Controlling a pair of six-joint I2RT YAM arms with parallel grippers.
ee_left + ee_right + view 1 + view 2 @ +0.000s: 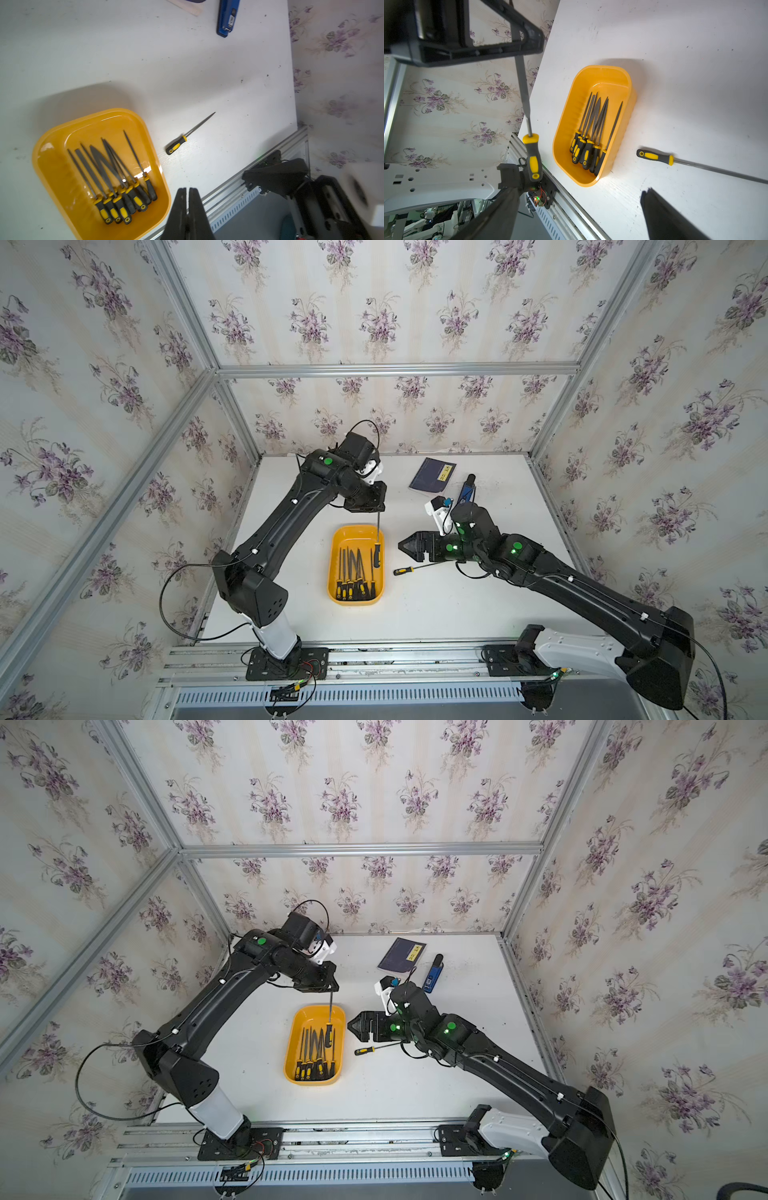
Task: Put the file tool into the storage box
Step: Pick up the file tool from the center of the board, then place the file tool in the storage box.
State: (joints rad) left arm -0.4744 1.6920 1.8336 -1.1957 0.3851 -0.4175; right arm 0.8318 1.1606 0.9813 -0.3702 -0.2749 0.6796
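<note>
My left gripper (376, 509) is shut on the metal tip of a file tool (377, 549). The file tool hangs handle-down over the far right part of the orange-yellow storage box (353, 536), as the right wrist view shows (532, 158). In the left wrist view the jaws are closed and the held file is hidden. Several black-and-yellow files (353, 574) lie inside the box. Another file (404, 571) lies on the table right of the box. My right gripper (401, 547) hovers above it, open and holding nothing, with its fingers (654, 207) far apart.
A dark blue booklet (432, 475) and a blue stapler (466, 491) lie at the back right of the white table. An aluminium rail (374, 655) runs along the table's front edge. Floral walls enclose the workspace.
</note>
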